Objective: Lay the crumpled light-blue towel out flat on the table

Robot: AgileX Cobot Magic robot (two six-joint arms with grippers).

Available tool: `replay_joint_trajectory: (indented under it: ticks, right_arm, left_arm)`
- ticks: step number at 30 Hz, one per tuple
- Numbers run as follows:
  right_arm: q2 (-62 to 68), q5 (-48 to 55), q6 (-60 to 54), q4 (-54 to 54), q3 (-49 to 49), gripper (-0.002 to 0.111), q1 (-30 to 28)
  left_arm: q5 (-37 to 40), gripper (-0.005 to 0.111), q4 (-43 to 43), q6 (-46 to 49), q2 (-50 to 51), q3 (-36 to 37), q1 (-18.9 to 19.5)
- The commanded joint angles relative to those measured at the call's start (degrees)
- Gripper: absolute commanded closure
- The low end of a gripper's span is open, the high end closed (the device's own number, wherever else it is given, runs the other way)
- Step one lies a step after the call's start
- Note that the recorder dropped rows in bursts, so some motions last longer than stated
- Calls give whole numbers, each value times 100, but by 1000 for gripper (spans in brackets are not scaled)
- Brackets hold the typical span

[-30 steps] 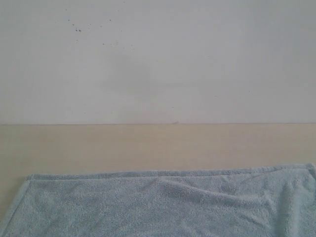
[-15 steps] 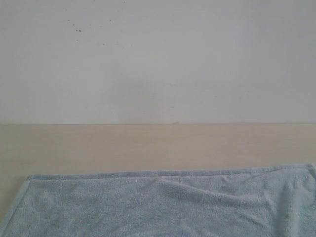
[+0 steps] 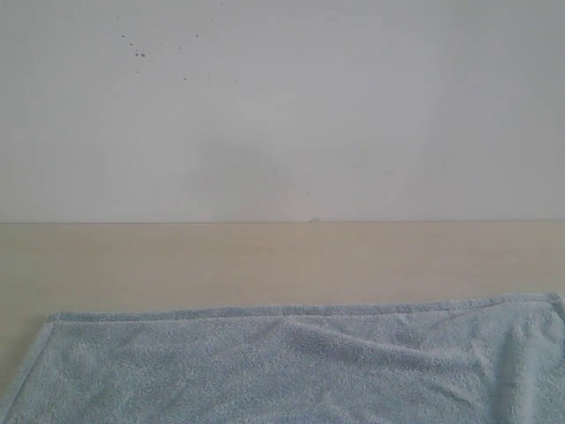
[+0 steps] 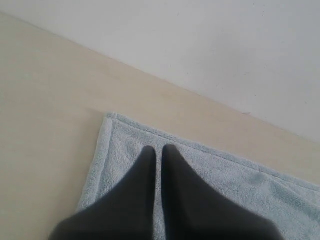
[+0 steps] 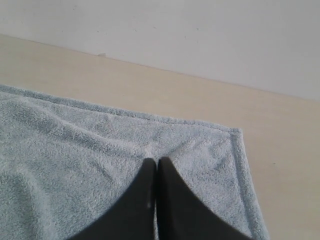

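The light-blue towel (image 3: pixel 291 367) lies spread over the near part of the beige table (image 3: pixel 265 261), with low creases right of its middle. Neither gripper shows in the exterior view. In the left wrist view my left gripper (image 4: pixel 156 150) hovers over the towel (image 4: pixel 225 185) near its far left corner, its dark fingers (image 4: pixel 175 170) drawn together with only a thin slit and nothing between them. My right gripper (image 5: pixel 155 161) is shut over the towel (image 5: pixel 75 150) near the far right corner. Shallow wrinkles meet just ahead of its tips. The tips do not touch the cloth.
A plain white wall (image 3: pixel 282 106) with a few dark specks rises behind the table's far edge. Bare tabletop runs between the towel's far hem and the wall, and beside both far corners.
The towel has not moved. A faint grey shadow on the wall faded half a second ago and shows again now.
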Motion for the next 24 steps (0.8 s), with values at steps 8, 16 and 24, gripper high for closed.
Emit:
replay_joint_trajectory:
  ticks: [8,16,24]
  right_arm:
    - [-4,-59,8,5,-7,109,-19]
    - [-662,1121,74,39,-7,109,-316]
    - [-662,1086,86,39,-7,109,-316]
  left_arm:
    - [-57,103,38,-38,-17,16,-16]
    - [238,103,171,-38,-17,16,-16]
    - [252,103,171,-38,-17,16,-16]
